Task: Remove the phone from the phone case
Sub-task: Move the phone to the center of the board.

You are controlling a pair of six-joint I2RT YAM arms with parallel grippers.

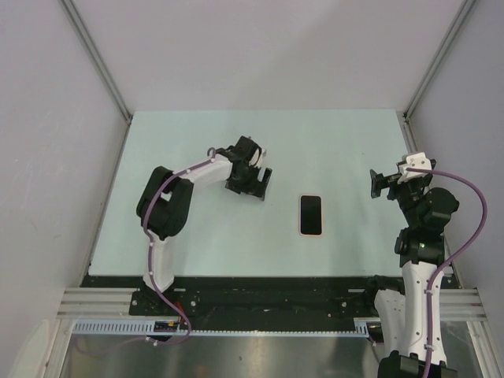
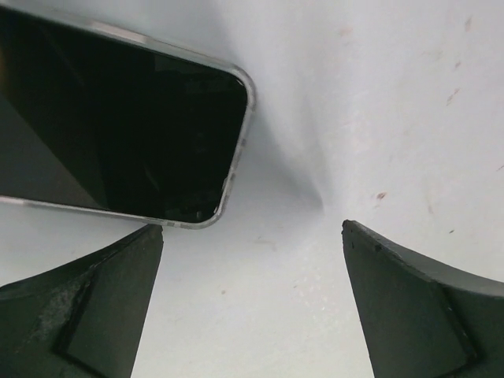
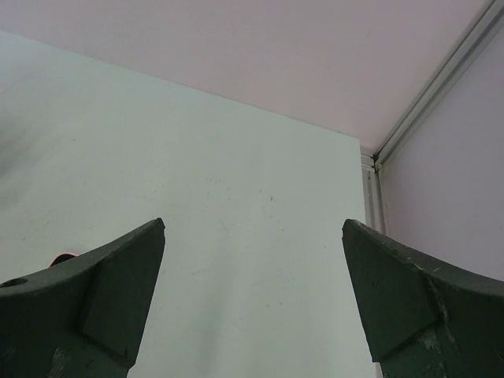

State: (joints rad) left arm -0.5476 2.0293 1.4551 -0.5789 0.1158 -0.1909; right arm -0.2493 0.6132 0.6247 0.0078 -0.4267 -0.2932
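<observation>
Phone is lying screen-up on the table just beyond the left fingers, which are standing apart, the right fingers likewise gaping empty.

The black rectangular phone has a glossy, glass-like face. The thin pale rim round it shines; whether it is clear plastic or metal cannot be told. The pale mint-green table top is smooth and matt, flecked with small brownish marks. The dark grey wedge-shaped fingers of the left gripper look like matt plastic, scuffed pale at the edges, as do those of the right gripper. The silvery corner rail looks like dull metal.
</observation>
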